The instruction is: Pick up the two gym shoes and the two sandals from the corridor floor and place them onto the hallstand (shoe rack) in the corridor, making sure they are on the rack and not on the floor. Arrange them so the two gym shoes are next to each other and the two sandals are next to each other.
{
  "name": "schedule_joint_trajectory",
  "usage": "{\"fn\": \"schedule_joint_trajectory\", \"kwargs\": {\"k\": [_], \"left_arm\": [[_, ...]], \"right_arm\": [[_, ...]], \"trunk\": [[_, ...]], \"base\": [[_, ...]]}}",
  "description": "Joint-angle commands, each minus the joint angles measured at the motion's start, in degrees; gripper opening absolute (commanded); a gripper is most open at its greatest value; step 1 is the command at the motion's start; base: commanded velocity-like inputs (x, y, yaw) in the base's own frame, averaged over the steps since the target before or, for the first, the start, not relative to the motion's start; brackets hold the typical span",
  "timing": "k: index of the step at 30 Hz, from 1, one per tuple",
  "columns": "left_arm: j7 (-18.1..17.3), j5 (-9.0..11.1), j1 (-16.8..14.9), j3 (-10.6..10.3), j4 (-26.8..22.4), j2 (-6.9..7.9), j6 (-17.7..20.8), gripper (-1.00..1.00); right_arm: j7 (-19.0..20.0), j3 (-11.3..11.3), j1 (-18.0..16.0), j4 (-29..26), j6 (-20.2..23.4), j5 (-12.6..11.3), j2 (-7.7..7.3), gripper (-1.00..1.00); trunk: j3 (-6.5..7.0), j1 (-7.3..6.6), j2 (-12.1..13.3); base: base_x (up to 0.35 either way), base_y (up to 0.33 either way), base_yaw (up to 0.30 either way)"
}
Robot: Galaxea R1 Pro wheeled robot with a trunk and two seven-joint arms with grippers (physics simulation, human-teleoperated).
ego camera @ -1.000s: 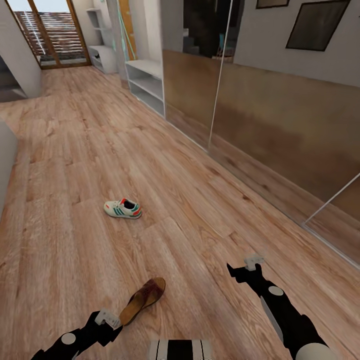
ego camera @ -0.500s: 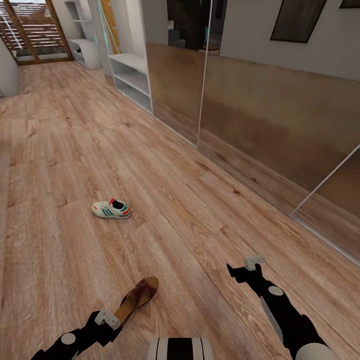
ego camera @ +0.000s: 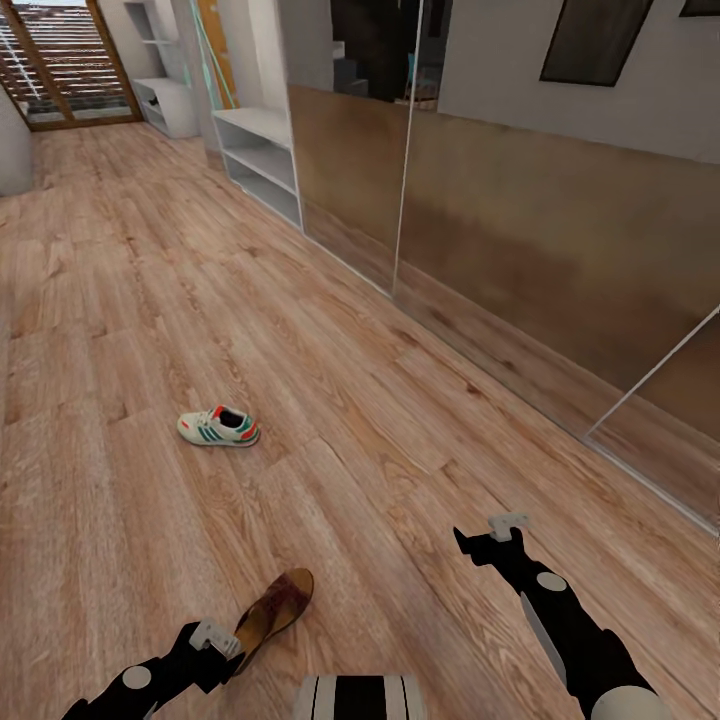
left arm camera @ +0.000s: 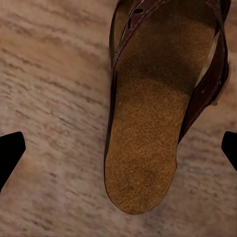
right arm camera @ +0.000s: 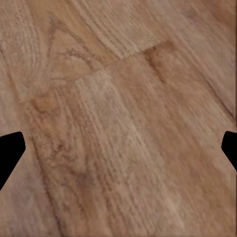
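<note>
the left gripper (left arm camera: 118, 148) hangs over a brown sandal (left arm camera: 158, 103), fingers spread wide, one dark fingertip (left arm camera: 10, 148) to each side of the tan insole, neither touching it. the sandal lies flat on the wood floor (ego camera: 120, 500), its heel end between the fingers. the right gripper (right arm camera: 118, 148) is also spread apart, above bare planks. a white gym shoe (ego camera: 218, 427) sits well ahead of both grippers. the pale shoe rack (ego camera: 262, 160) stands far off by the wall.
</note>
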Motion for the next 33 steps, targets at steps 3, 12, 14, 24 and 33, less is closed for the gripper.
{"fn": "schedule_joint_trajectory", "kwargs": {"k": [3, 12, 14, 24, 33], "left_arm": [[0.0, -0.3, 0.0, -0.1, 0.0, 0.04, -0.3, 1.00], [0.0, -0.3, 0.0, -0.2, 0.0, 0.04, -0.3, 1.00], [0.0, -0.3, 0.0, -0.2, 0.0, 0.03, -0.3, 1.00], [0.0, -0.3, 0.0, -0.2, 0.0, 0.04, -0.3, 1.00], [0.0, -0.3, 0.0, -0.2, 0.0, 0.05, -0.3, 1.00]], "right_arm": [[0.1, 0.1, 0.0, -0.1, 0.2, 0.2, -0.03, 1.00], [0.1, 0.1, 0.0, -0.1, 0.2, 0.2, -0.03, 1.00], [0.1, 0.1, 0.0, -0.1, 0.2, 0.2, -0.03, 1.00], [0.1, 0.1, 0.0, -0.1, 0.2, 0.2, -0.03, 1.00], [0.1, 0.1, 0.0, -0.1, 0.3, 0.1, -0.03, 1.00]], "trunk": [[-0.04, -0.01, 0.0], [-0.04, -0.01, 0.0], [-0.04, -0.01, 0.0], [-0.26, 0.02, 0.0], [-2.50, 0.25, -0.1]], "base": [[0.013, 0.000, -0.147], [0.004, 0.000, -0.239], [0.001, 0.000, -0.160], [0.000, 0.000, -0.048], [0.000, 0.000, -0.004]]}}
